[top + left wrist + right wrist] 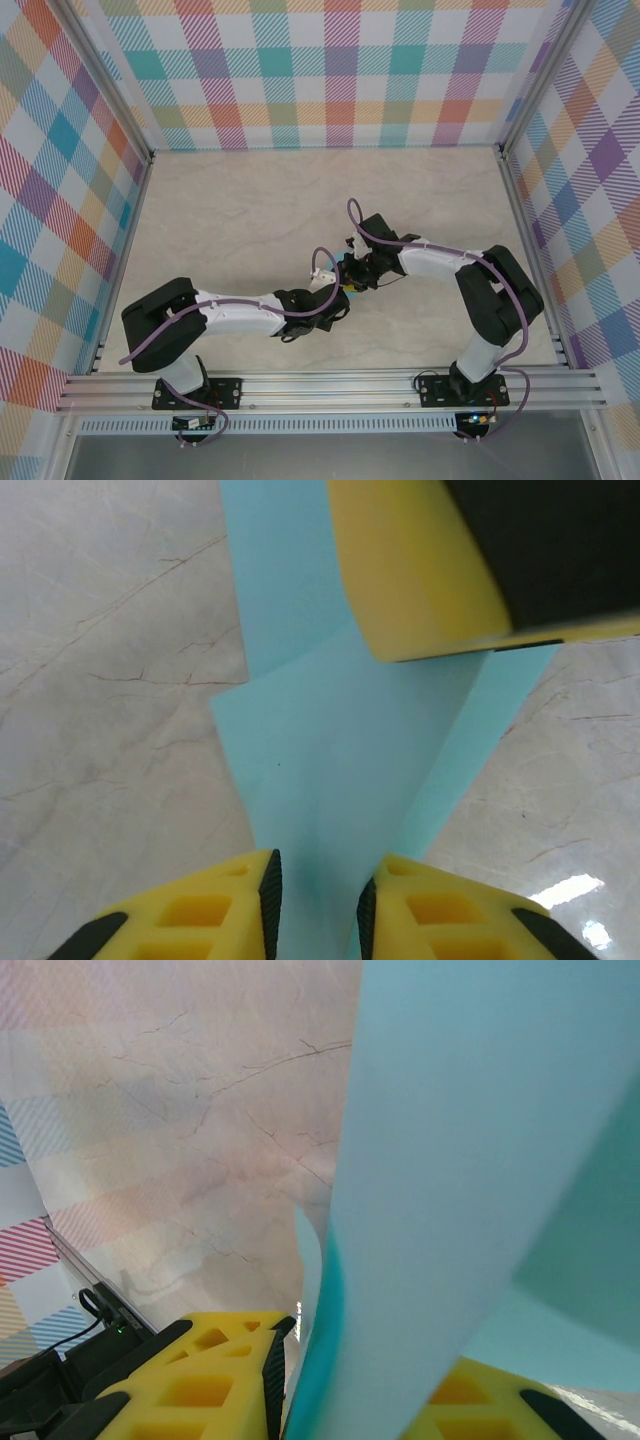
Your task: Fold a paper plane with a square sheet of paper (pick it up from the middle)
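The light-turquoise sheet of paper (340, 770) lies creased on the marble table, with overlapping layers and a strip running away from me. My left gripper (318, 895) points down at it. Its jaws stand a little apart and the paper passes between them. One yellow finger of the right gripper (420, 570) rests over the paper's far part. In the right wrist view the paper (450, 1160) rises edge-on between the right gripper's (365, 1380) fingers and hides the gap. From above, both grippers, left (338, 285) and right (355, 272), meet at mid-table and cover the paper.
The beige marble table (250, 210) is walled by checked panels (330, 70) at the back and both sides. An aluminium rail (330, 385) runs along the near edge by the arm bases. Purple cables loop over both arms.
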Controlling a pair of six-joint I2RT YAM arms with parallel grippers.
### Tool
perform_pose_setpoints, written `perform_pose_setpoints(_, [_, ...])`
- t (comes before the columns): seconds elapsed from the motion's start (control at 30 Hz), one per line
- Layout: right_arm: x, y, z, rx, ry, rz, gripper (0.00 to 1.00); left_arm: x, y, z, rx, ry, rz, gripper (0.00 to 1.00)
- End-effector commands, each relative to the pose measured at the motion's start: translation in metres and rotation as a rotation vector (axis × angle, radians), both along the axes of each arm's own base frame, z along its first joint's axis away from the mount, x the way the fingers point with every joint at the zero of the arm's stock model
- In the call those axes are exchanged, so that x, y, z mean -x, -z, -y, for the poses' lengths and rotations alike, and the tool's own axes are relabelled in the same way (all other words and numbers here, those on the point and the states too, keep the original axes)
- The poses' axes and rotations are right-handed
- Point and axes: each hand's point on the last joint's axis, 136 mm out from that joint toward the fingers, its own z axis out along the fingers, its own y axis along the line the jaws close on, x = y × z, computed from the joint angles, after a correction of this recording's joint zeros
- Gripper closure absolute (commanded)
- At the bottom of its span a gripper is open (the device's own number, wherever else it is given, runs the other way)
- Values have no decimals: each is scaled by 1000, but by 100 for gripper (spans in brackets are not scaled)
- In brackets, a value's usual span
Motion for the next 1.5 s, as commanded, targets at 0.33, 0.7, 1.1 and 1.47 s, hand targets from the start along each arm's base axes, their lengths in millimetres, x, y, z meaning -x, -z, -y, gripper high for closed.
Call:
perform_pose_setpoints(0.33, [-4,-7,-5,-11,-15,20,72,8,7,2,-19,38,-24,93])
perform_pose_setpoints(0.7, [-8,-23,24,-24,44,94,61,12,5,14,261,68,-162,98])
perform_pose_setpoints(1.1, [6,-32,27,-127,24,118,70,4,2,14,518,34,-270,98])
perform_pose_setpoints(1.47, [-3,-24,-3,-224,-9,78,84,-2,12,17,643,-3,-387,98])
